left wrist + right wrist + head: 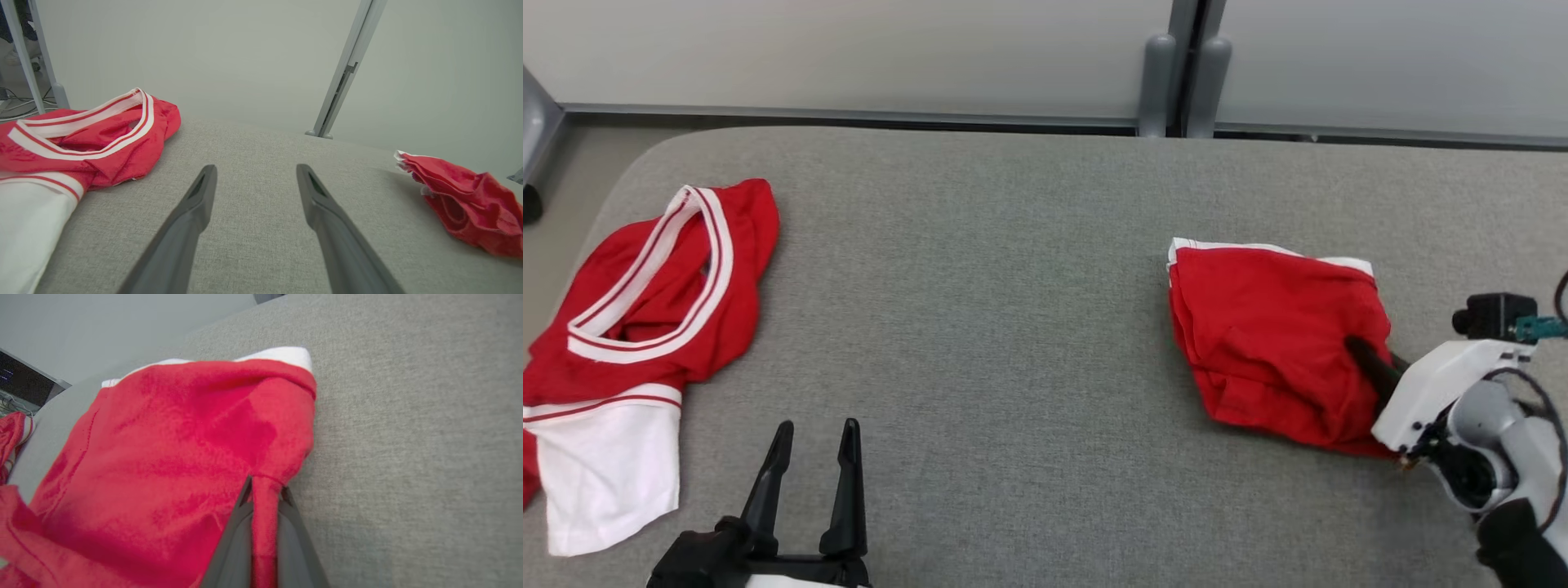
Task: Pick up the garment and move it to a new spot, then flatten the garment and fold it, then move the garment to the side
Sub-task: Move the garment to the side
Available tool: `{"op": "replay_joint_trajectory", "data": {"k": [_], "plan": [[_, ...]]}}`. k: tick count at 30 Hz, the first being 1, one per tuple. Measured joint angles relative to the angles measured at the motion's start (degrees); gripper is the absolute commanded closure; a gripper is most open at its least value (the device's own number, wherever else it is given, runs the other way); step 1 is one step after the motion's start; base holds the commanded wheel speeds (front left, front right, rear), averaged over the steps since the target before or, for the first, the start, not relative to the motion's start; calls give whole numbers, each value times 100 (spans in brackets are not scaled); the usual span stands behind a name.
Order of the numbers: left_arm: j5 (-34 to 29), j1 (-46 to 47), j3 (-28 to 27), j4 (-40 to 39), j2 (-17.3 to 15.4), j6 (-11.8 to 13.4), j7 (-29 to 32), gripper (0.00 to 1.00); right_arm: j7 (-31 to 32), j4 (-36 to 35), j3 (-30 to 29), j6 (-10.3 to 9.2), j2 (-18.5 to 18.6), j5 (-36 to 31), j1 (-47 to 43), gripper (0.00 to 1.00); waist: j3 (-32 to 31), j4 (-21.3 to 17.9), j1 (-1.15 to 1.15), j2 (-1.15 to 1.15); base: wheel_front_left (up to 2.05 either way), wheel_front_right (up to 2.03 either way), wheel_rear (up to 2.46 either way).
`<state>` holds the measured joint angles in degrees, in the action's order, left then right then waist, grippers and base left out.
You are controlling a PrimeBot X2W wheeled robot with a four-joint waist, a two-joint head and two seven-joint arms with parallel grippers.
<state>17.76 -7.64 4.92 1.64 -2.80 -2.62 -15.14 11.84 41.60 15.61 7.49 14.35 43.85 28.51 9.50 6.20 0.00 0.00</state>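
Red garment (1274,343) bunched at centre right on grey padded surface (1013,327), right gripper (1357,349) clamped on a fold at its lower right edge, left gripper (817,441) spread apart at lower left, striped jersey (645,327) far left.

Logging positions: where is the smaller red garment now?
The red garment lies at the head view's right on the grey table, one edge pinched in the right claw.

The left hand (818,424) has long dark tapered fingers (845,482); the right wrist (1445,380) is white, with black cables (1547,400).
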Motion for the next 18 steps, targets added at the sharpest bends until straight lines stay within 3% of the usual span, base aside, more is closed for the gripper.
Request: {"op": "replay_joint_trajectory", "data": {"k": [6, 12, 18], "plan": [[-49, 335, 64, -137, 3, -32, 0, 0, 43, -191, 93, 1, 1085, -16, 411, 100, 479, -317, 0, 0, 0, 0, 0], [-236, 605, -4, -142, 2, -136, 1, 0, 114, -214, 86, 1, 2316, -604, 816, 100, 1046, -638, 0, 0, 0, 0, 0], [-423, 772, -97, -103, 2, -244, 0, 0, 220, 247, -27, 2, 2981, -1486, 1364, 100, 1552, -887, 0, 0, 0, 0, 0]]}}
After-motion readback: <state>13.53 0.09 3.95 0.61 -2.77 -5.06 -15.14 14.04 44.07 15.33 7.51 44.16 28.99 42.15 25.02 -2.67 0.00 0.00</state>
